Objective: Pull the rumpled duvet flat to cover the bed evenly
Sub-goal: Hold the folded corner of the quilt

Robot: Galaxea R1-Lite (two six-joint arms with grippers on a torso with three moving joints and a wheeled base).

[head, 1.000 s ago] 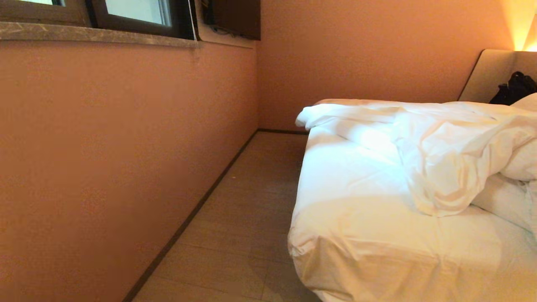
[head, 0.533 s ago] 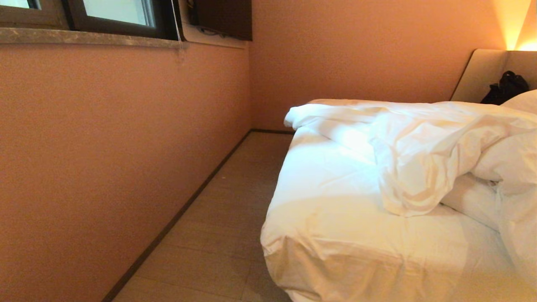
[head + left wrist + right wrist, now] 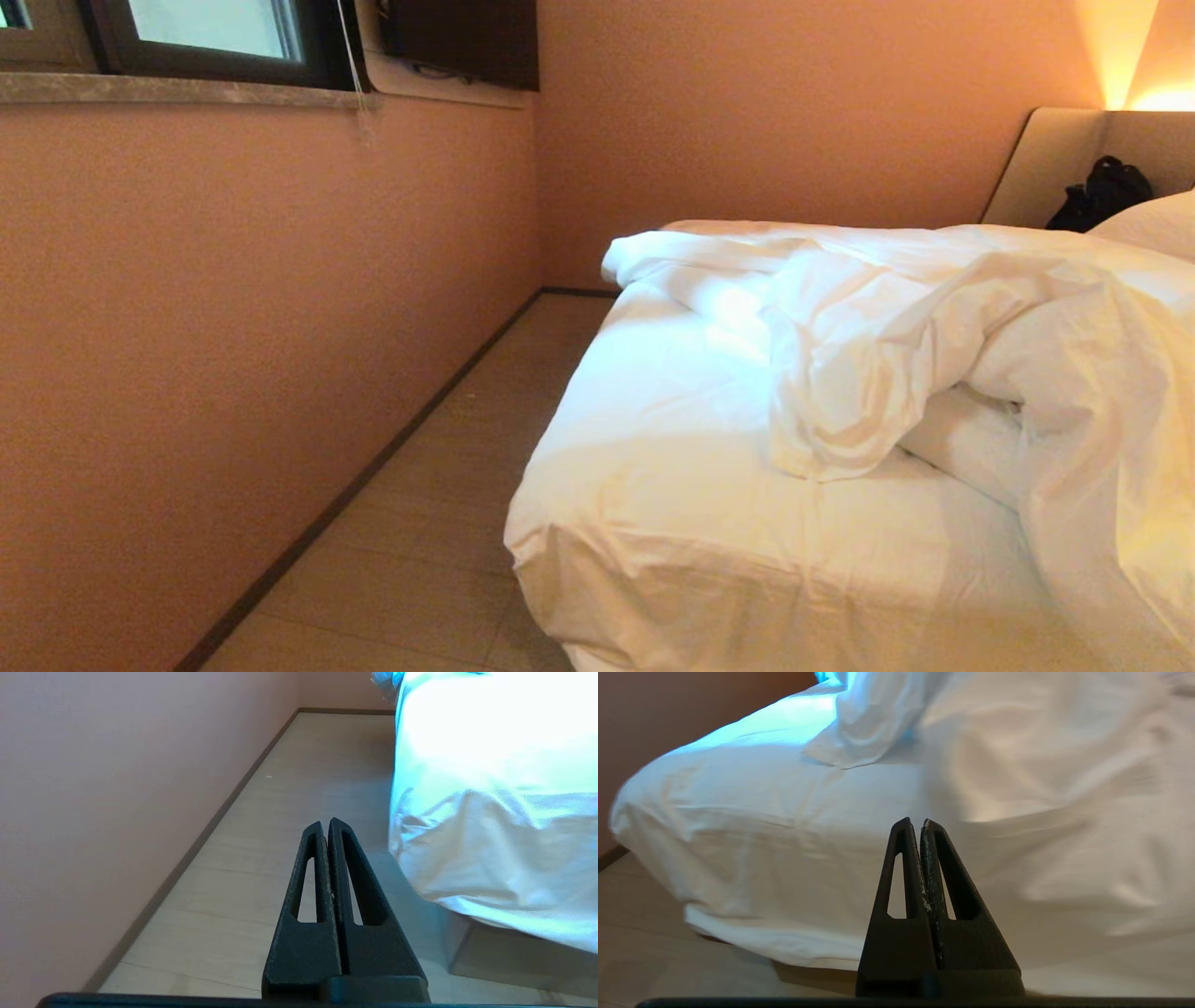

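Nearest of all, the left gripper (image 3: 325, 823) hangs low above the pale plank floor (image 3: 289, 812), its 2 black fingers (image 3: 308, 868) pressed together and holding nothing; it points along the strip of floor between the salmon wall (image 3: 117, 774) and the bed's near corner (image 3: 420, 826). The right gripper (image 3: 916, 823) is equally low, its fingers (image 3: 945, 872) closed on nothing, aimed at the sheeted side of the bed (image 3: 784, 826) and apart from it. Neither arm shows in the head view.

In the head view the bed (image 3: 672, 523) fills the lower right, its near left corner draped in white sheet with creases running down the side. The near left part of the mattress top lies bare. Beyond that bare patch the duvet (image 3: 868, 364) sits bunched in a thick rumpled heap, 1 folded lobe ending on the sheet near the middle, a long ridge running back to the far left edge of the bed, and more of it spilling down at the right edge of the picture.

Farther back, a pillow (image 3: 1153, 224) shows at the right, with a black bag (image 3: 1097, 194) against the beige headboard (image 3: 1046, 159). A lamp glow (image 3: 1134, 56) lights the far right corner. High on the left wall are a window (image 3: 205, 33) on a stone sill (image 3: 187, 90) and a dark wall-mounted screen (image 3: 462, 42).
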